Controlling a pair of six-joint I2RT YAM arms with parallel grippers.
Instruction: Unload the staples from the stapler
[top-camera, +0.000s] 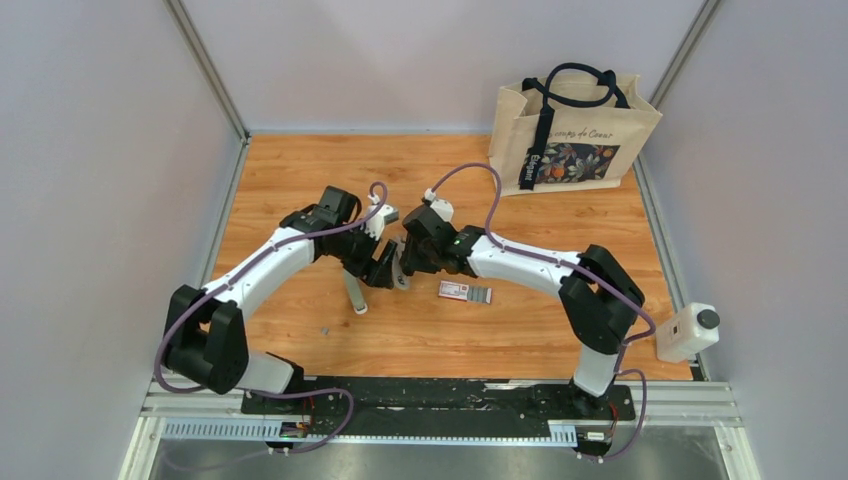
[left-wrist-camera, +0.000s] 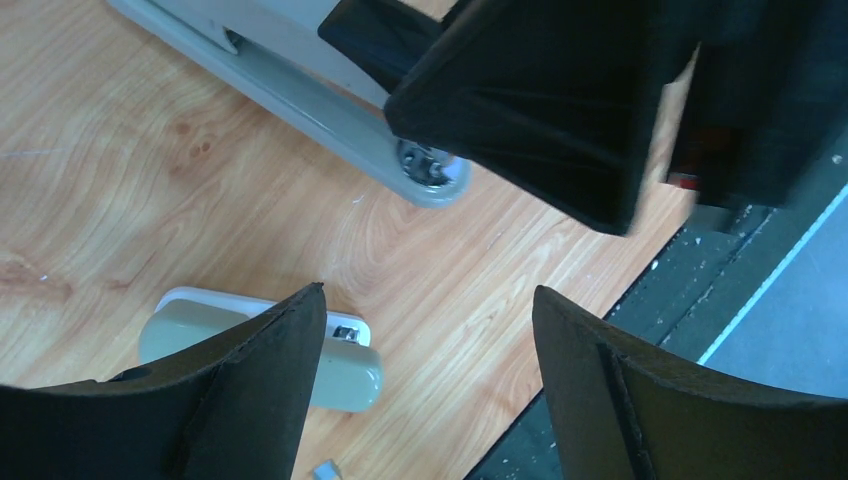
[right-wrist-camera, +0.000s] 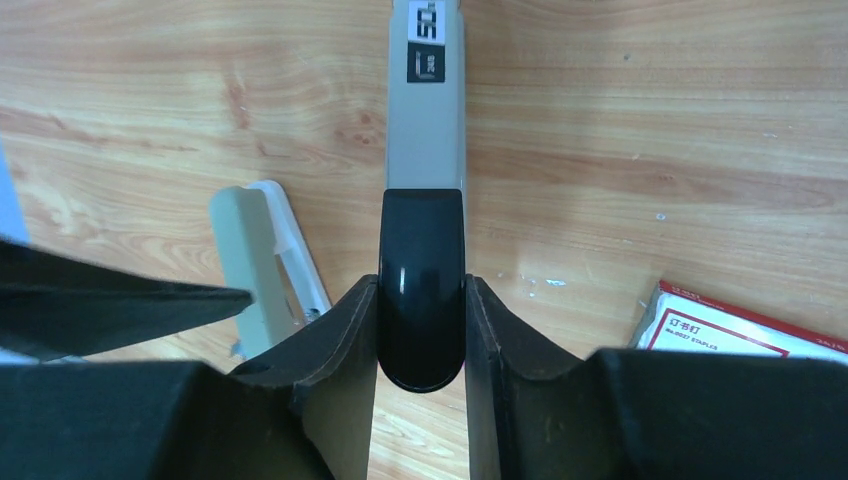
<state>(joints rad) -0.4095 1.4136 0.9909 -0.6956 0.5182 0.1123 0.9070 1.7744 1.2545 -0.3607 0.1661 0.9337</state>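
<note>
**Overhead view:** The desk (top-camera: 300, 180) is wood-grain laminate. The stapler (top-camera: 399, 272) sits at mid-desk, between the left gripper (top-camera: 380, 268) and the right gripper (top-camera: 412, 255). A flat red-and-white box (top-camera: 465, 291) lies just to its right. A beige canvas tote (top-camera: 572, 130) with a floral panel stands in the far right corner; its strap tag reads "Elegant".

**Left wrist view:** The left gripper (left-wrist-camera: 430, 295) is spread wide above the desk and holds nothing. The stapler (left-wrist-camera: 300, 95) shows a grey bar ending in a metal rivet. A pale rounded bar (left-wrist-camera: 350, 372) lies flat nearby.

**Right wrist view:** The right gripper (right-wrist-camera: 422, 285) is clamped narrowly on the glossy black rounded end of the stapler (right-wrist-camera: 425, 130). The stapler's label begins "SO". The box (right-wrist-camera: 740, 325) is printed with Chinese characters.
</note>
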